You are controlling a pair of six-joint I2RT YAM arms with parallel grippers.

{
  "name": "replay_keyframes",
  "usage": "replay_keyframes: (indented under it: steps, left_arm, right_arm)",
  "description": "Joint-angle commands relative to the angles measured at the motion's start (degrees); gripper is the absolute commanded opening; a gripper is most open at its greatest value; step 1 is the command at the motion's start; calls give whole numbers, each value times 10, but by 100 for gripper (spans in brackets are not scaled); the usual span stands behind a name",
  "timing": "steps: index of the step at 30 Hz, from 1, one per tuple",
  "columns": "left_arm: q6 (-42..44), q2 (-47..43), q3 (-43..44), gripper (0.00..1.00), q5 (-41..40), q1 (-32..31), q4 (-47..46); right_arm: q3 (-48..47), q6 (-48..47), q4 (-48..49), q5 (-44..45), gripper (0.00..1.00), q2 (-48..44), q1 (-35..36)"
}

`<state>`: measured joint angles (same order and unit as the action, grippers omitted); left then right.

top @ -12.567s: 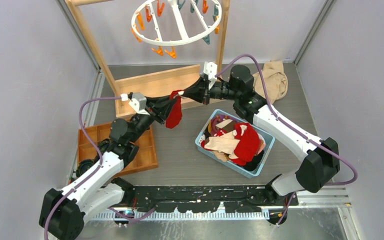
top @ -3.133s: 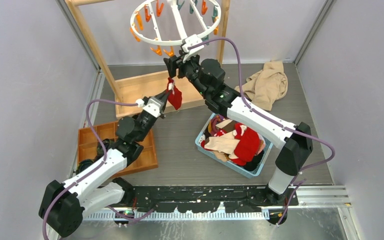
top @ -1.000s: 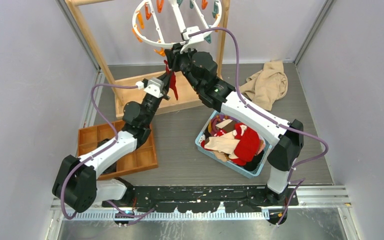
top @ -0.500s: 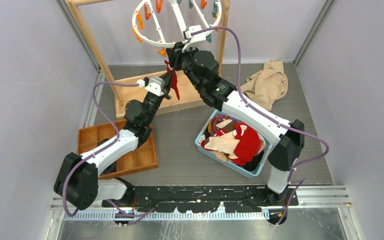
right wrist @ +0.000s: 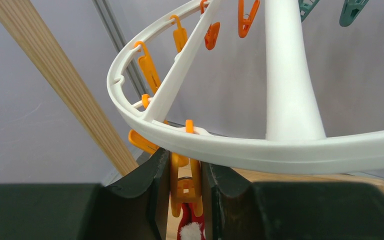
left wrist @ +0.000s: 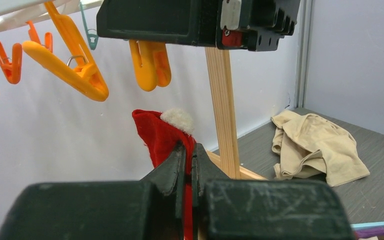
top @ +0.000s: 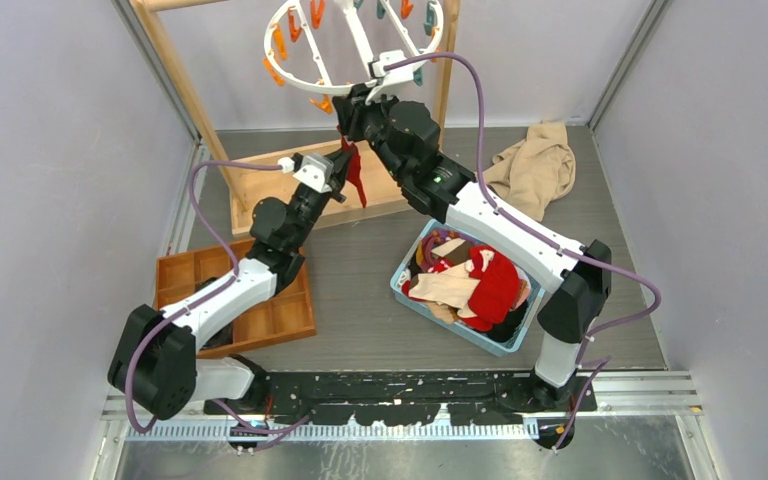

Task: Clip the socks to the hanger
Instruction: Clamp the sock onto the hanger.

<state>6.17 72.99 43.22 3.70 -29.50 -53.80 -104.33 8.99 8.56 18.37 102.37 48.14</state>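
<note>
At the far left a compartmented wooden tray [top: 250, 310] lies on the table, with the slanted post of the tall wooden frame [top: 182, 90] behind it. The left gripper [left wrist: 187, 150] reaches up and to the right from there, its jaws pressed together on a red sock [left wrist: 157, 132] with a white fluffy cuff, which it holds upright near its upper end with the cuff on top. Directly above, the right gripper [right wrist: 186, 165] has its jaws clamped on an orange clip [right wrist: 185, 192] hanging from the near rim of the hanger [right wrist: 280, 149]. The sock's cuff sits just under that clip, and whether the two touch cannot be told. Other orange clips [left wrist: 67, 60] hang free along the ring to the left. Further right, a blue basket [top: 407, 258] on the table holds the remaining socks [top: 490, 285], red ones on top, and a beige cloth [top: 535, 165] lies crumpled near the back right corner.
</note>
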Motion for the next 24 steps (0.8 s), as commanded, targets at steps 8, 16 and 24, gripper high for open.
replay_keyframes:
  steps: [8, 16, 24]
  left_arm:
    - [8, 16, 63, 0, 17, 3, 0]
    - [20, 17, 77, 0, 14, 3, 10]
    - [35, 11, 85, 0, 18, 3, 26]
  right_arm:
    - [4, -3, 21, 0, 1, -40, -3]
    - [9, -17, 22, 1, 1, -40, -3]
    - [10, -29, 21, 1, 1, -38, -3]
